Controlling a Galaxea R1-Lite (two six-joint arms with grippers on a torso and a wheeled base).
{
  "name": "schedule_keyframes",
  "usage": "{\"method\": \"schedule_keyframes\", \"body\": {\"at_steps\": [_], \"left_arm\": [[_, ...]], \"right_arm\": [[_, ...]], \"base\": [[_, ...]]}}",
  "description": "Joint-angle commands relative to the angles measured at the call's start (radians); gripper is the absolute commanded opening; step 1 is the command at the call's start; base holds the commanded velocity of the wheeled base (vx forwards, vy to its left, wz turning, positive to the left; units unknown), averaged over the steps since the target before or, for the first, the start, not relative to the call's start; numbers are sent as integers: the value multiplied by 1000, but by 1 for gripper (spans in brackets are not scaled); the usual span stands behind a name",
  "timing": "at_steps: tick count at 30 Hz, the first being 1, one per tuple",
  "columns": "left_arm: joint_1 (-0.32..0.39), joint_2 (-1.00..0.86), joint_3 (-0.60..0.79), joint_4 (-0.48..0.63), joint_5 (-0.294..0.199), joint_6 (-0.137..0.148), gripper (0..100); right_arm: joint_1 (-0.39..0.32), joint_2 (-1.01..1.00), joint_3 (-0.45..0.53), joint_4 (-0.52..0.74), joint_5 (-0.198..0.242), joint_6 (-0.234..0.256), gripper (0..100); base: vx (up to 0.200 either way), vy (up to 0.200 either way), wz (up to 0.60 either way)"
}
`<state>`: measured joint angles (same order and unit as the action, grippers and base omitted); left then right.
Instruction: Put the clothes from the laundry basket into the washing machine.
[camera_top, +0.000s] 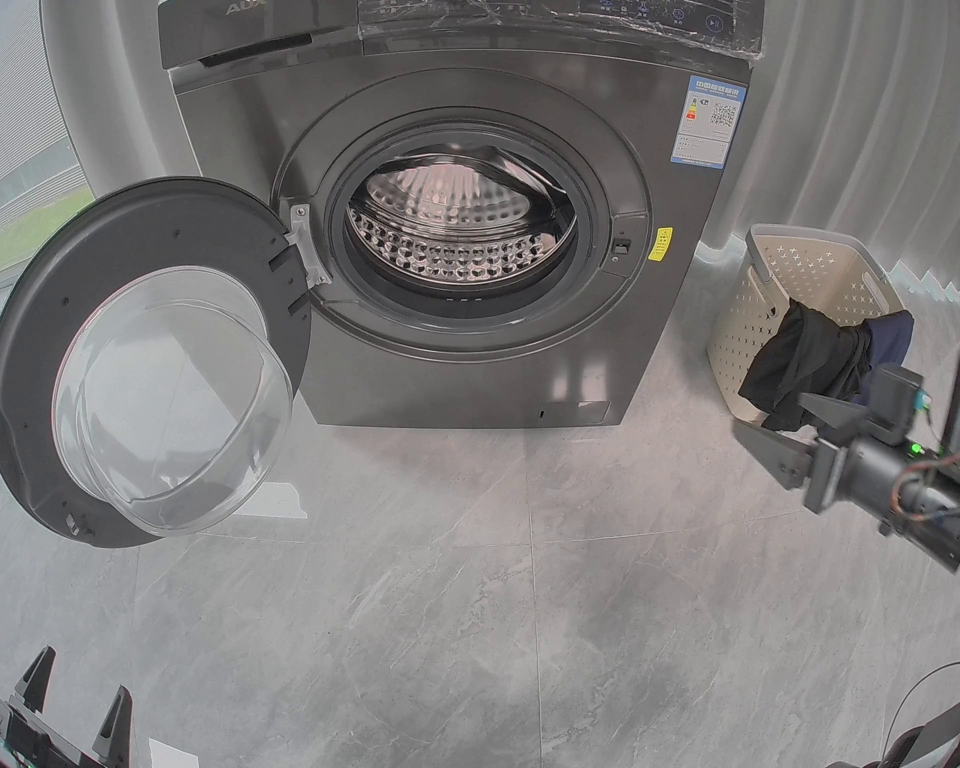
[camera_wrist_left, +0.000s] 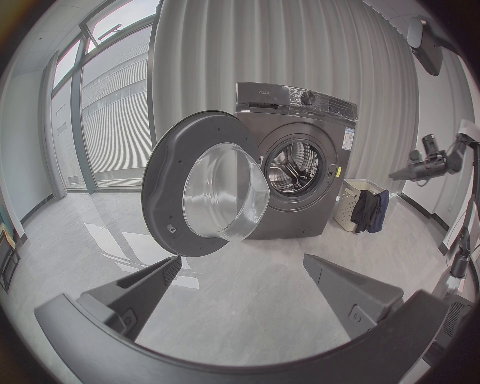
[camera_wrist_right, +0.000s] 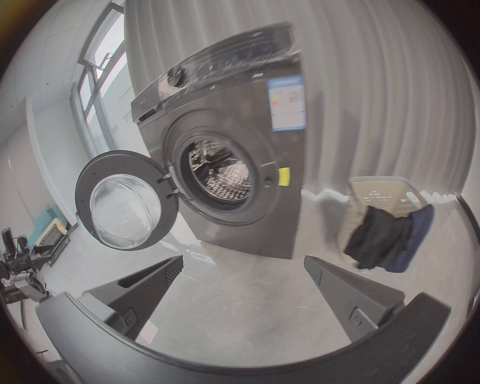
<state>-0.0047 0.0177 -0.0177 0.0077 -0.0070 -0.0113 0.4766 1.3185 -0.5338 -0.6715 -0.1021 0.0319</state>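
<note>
The grey washing machine (camera_top: 480, 90) stands with its round door (camera_top: 40, 330) swung open to the left, and the steel drum (camera_top: 460, 220) shows nothing inside. To its right a cream laundry basket (camera_top: 810, 265) holds a black garment (camera_top: 805, 360) and a navy one (camera_top: 893, 335), both draped over its front rim. My right gripper (camera_top: 770, 412) hangs open just in front of the basket, below the black garment and holding nothing. My left gripper (camera_top: 83, 675) is low at the near left, open and empty. From the right wrist, the black garment (camera_wrist_right: 377, 237) lies ahead past the open fingers (camera_wrist_right: 150, 280).
Bare grey tiled floor (camera_top: 520, 600) spreads between me and the machine. The open door (camera_wrist_left: 200, 185) juts out over the floor on the left. Pleated curtains (camera_top: 850, 110) hang behind the basket, and a large window (camera_wrist_left: 110, 110) lies far left.
</note>
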Motion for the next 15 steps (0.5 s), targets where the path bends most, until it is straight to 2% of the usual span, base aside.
{"method": "schedule_keyframes", "body": {"at_steps": [1, 3, 5, 6, 8, 9, 10, 11, 13, 15], "left_arm": [[0, -18, 18, 0, -1, 1, 100], [0, -18, 18, 0, -1, 2, 100], [0, -18, 18, 0, -1, 2, 100], [0, -18, 18, 0, -1, 2, 100], [0, -18, 18, 0, -1, 2, 100], [0, -18, 18, 0, -1, 2, 100], [0, -18, 18, 0, -1, 2, 100], [0, -18, 18, 0, 1, 2, 100], [2, -18, 18, 0, -1, 4, 100], [0, -18, 18, 0, -2, 5, 100]], "right_arm": [[-285, -584, 448, -60, 7, -32, 100], [-306, -673, 518, -54, 9, -32, 100], [-331, -782, 534, 27, 12, -18, 100], [-331, -782, 534, 27, 12, -18, 100], [-357, -989, 534, 225, 24, -6, 100], [-362, -1026, 534, 277, 24, -6, 100], [-362, -1026, 534, 277, 24, -6, 100], [-394, -1177, 529, 463, 27, -15, 100], [-423, -1265, 534, 546, 36, -18, 100], [-469, -1297, 534, 596, 71, -20, 100]], "base": [[0, 0, 0], [0, 0, 0], [0, 0, 0], [0, 0, 0], [0, 0, 0], [0, 0, 0], [0, 0, 0], [0, 0, 0], [0, 0, 0], [0, 0, 0]]}}
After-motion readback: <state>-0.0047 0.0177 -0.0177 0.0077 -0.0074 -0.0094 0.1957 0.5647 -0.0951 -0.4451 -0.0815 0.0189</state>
